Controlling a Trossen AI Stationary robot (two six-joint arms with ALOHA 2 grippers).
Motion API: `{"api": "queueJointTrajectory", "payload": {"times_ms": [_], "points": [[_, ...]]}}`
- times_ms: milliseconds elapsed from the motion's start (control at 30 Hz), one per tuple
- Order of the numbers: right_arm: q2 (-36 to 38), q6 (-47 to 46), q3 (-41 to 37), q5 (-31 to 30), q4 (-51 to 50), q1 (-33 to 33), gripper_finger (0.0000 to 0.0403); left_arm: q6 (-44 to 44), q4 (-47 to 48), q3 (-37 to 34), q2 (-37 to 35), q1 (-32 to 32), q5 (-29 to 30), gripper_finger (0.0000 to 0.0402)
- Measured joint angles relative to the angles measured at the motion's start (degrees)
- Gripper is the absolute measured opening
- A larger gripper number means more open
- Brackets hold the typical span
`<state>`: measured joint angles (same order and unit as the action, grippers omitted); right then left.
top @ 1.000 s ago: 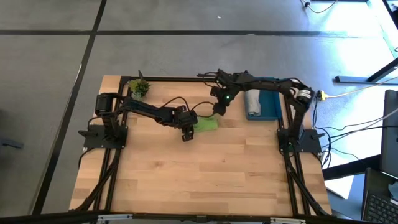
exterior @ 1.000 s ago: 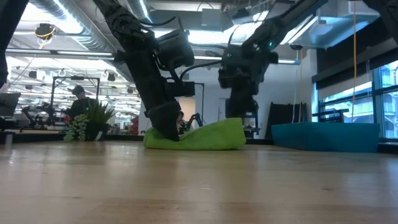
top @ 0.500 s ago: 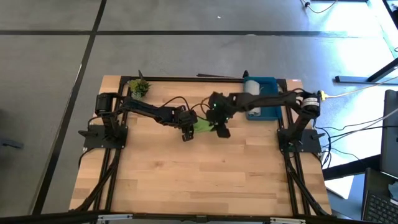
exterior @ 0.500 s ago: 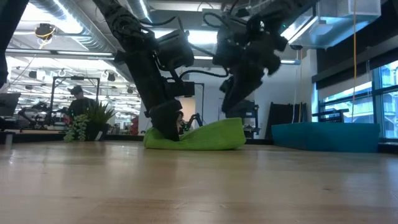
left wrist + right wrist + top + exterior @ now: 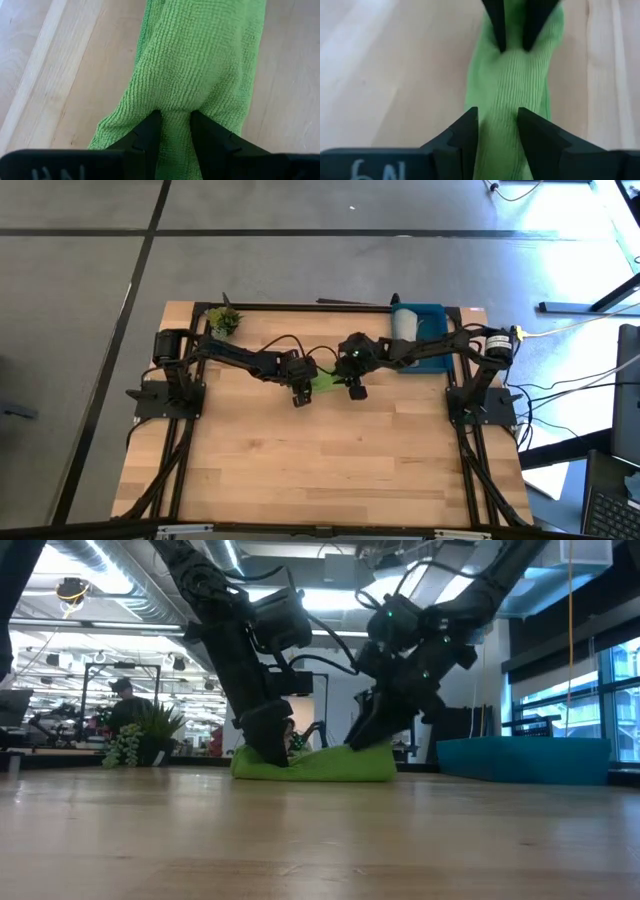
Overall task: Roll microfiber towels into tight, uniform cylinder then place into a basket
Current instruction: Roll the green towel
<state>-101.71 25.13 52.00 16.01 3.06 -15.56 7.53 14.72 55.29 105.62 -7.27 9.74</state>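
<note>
Right gripper (image 5: 356, 389) lowering toward green towel (image 5: 320, 762), left gripper (image 5: 172, 131) clamping one end and anchoring for lifting.

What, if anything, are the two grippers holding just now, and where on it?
Only the left holds the folded green towel: the left gripper pinches one end, the right gripper holds nothing yet.
</note>
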Motion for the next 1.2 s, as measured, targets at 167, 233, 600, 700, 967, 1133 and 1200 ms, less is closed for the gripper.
{"api": "queueJointTrajectory", "payload": {"times_ms": [167,233,600,700,967,1133,1200], "points": [[-2.3,-0.6,-1.1,0.1,1.4,-1.9,0.0139,0.0,0.0,0.0,0.0,0.0,-0.1,0.0105],[-3.8,-0.6,-1.1,0.1,1.7,-2.5,0.0139,0.0,-0.1,0.0,0.0,0.0,-0.2,0.0105],[-7.7,-0.9,-0.8,0.8,4.1,-3.2,0.0139,-0.6,2.0,-0.4,-5.9,0.2,-1.7,0.0105],[-7.7,-1.0,-0.8,0.8,4.1,-3.2,0.0139,-1.7,3.1,-0.4,-8.1,0.2,-0.5,0.0105],[-7.9,-1.1,-0.9,2.6,4.2,-3.2,0.0139,-4.1,4.0,-0.4,-7.9,0.1,1.1,0.0105],[-7.9,-1.1,-1.0,2.8,4.4,-3.2,0.0139,-3.6,2.8,-3.2,-6.4,-0.2,1.3,0.0105],[-7.9,-1.1,-1.0,2.9,4.5,-3.2,0.0139,-3.2,2.0,-4.0,-5.7,-0.3,1.5,0.0105]]}}
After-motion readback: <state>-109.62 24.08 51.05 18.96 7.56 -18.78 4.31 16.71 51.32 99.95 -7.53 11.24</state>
